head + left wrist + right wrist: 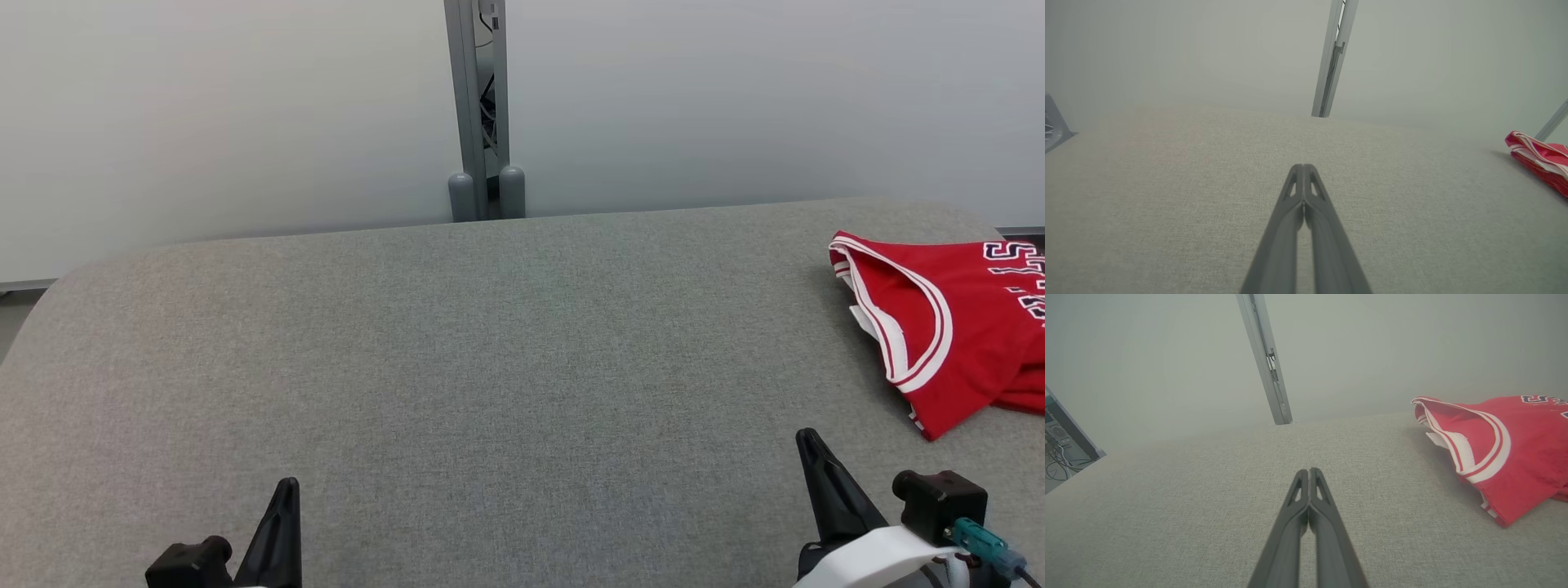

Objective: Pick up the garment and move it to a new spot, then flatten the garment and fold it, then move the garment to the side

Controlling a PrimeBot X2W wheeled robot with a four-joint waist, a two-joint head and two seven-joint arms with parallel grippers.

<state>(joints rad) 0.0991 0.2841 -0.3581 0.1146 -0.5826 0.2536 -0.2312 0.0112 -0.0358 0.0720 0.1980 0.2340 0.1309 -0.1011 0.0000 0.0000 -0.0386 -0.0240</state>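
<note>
**Red jersey (947, 327) lies at the right edge of the table (490, 367); both arms empty-handed**

In the head view the jersey sits in the right middle of the frame, resting on the grey fabric-covered table and cut off by the right border. It is loosely bunched rather than spread flat. A white-and-red striped opening faces the left of the picture, and dark letters with white outlines show at its upper right. Its lowest corner points down toward the bottom right of the frame.

The left gripper (287, 483) rises from the lower left of the head view. In the left wrist view its two dark fingers meet at the tips, so it is closed, with nothing between them. It hangs over bare grey cloth, well apart from the jersey, which shows there as a red strip at the far right edge.

The right gripper (807, 433) rises from the lower right of the head view, below the jersey and to its left, not touching it. In the right wrist view its fingers are likewise pressed together at the tips and hold nothing. The jersey fills the right middle of that picture, near the fingertips but clear of them.

Behind the table, across the top of the head view, stand pale wall panels (204, 122). A grey metal post (478, 106) divides them at upper centre.
</note>
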